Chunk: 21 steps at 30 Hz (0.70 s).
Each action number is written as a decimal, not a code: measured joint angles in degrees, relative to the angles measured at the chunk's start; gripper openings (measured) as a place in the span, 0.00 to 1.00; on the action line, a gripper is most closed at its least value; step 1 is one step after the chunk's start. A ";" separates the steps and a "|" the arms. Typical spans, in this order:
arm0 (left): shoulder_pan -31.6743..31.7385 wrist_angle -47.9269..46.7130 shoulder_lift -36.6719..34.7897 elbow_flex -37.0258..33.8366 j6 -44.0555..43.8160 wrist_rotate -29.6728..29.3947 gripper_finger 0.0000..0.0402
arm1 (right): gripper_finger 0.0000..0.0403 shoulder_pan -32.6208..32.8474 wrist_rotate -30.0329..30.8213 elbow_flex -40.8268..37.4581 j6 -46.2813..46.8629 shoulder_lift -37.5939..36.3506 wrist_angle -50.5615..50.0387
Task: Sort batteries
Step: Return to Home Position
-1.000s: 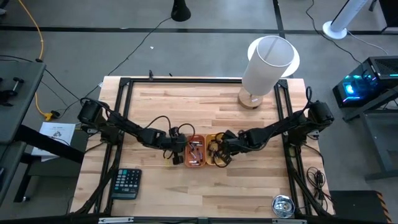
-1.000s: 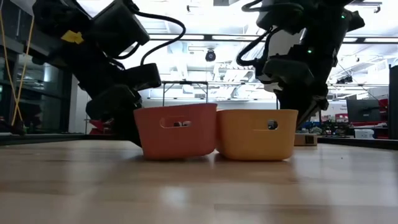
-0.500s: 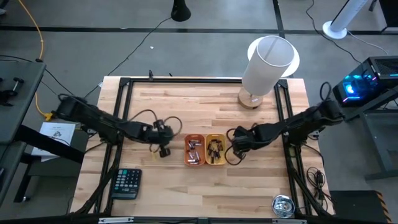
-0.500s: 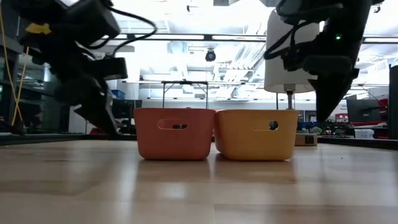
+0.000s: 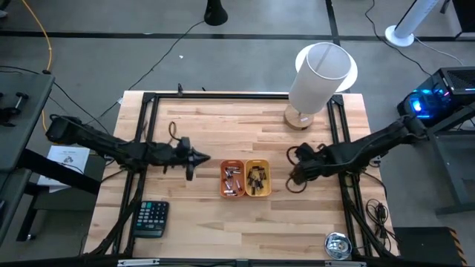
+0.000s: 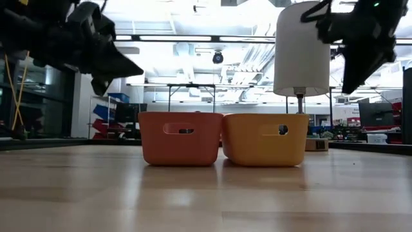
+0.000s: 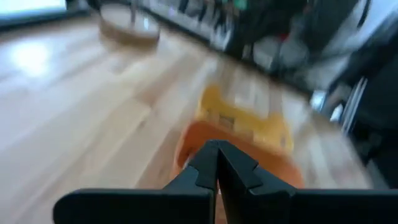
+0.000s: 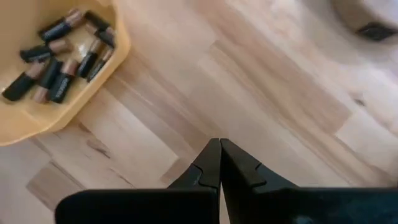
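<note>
Dark, copper-tipped batteries (image 8: 59, 56) lie in the yellow tray (image 8: 25, 121); silvery batteries (image 5: 233, 178) in the orange tray (image 5: 222, 179). Left pincer (image 7: 217, 155) and right pincer (image 8: 219, 149) are fully closed, empty, flanking the trays

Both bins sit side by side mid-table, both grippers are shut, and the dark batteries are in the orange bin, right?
No: the dark batteries lie in the yellow bin, as the right wrist view shows. The rest holds: it sits beside the orange bin mid-table, and the left gripper and right gripper are shut.
</note>
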 joint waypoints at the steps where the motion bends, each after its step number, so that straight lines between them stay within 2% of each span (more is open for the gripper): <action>1: 0.62 2.83 -0.47 -0.87 -0.44 -0.04 0.00 | 0.00 0.36 0.49 0.00 0.78 -1.37 -1.48; 6: 4.62 8.98 -3.56 -4.92 -1.29 -0.66 0.00 | 0.00 0.52 4.12 0.00 -0.53 -9.46 -2.90; 13: 10.61 8.56 -7.72 -5.53 -0.50 -0.66 0.00 | 0.00 0.12 8.83 -2.62 -3.13 -22.28 -2.03; 17: 12.33 4.77 -9.54 -5.53 -1.37 -0.61 0.00 | 0.00 0.81 8.22 -9.96 -1.74 -31.21 4.81; 21: 12.92 2.81 -10.93 -5.53 -2.30 -0.68 0.00 | 0.00 1.05 7.80 -18.09 -3.09 -38.02 17.52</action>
